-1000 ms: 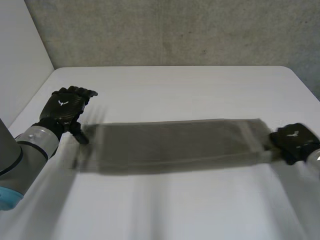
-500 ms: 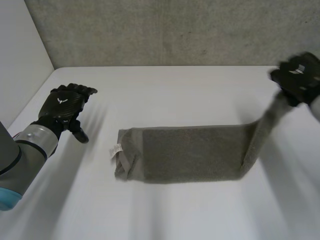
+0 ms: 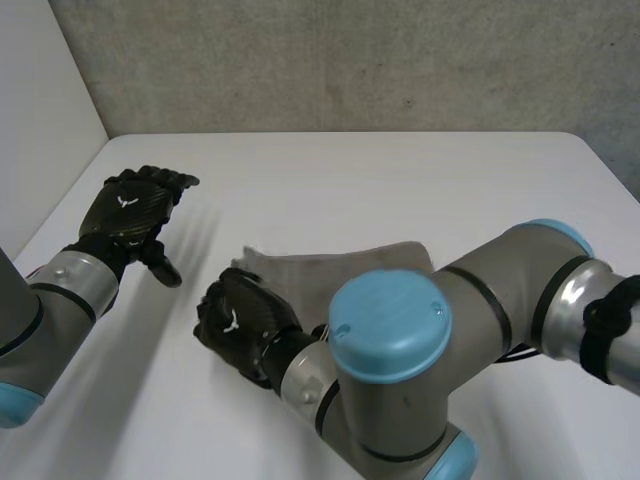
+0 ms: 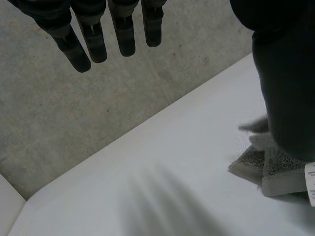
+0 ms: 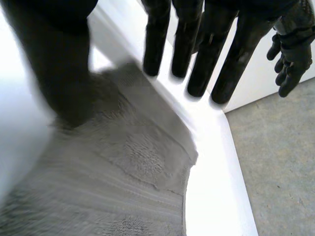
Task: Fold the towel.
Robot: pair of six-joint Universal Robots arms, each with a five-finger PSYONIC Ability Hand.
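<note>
The grey towel (image 3: 340,268) lies in the middle of the white table (image 3: 400,180), doubled over on itself, and my right arm (image 3: 480,300) hides much of it. My right hand (image 3: 240,320) rests at the towel's left end. In the right wrist view its fingers (image 5: 162,29) are straight and spread from the thumb, with the towel (image 5: 133,162) lying flat under the palm. My left hand (image 3: 128,212) hovers open to the left of the towel, apart from it, with straight fingers (image 4: 93,39). The towel's end (image 4: 256,164) lies beside that hand and has a white label.
My right arm reaches across the table's front from the right and covers the towel's right part. My left hand (image 5: 290,49) hangs beyond the right hand's fingertips. A grey wall stands behind the table, whose left edge runs close to the left hand.
My right hand lifted the towel's right end, swung it across to the left and laid it over the left end. Its fingers have straightened off the cloth. The left hand stayed put.
</note>
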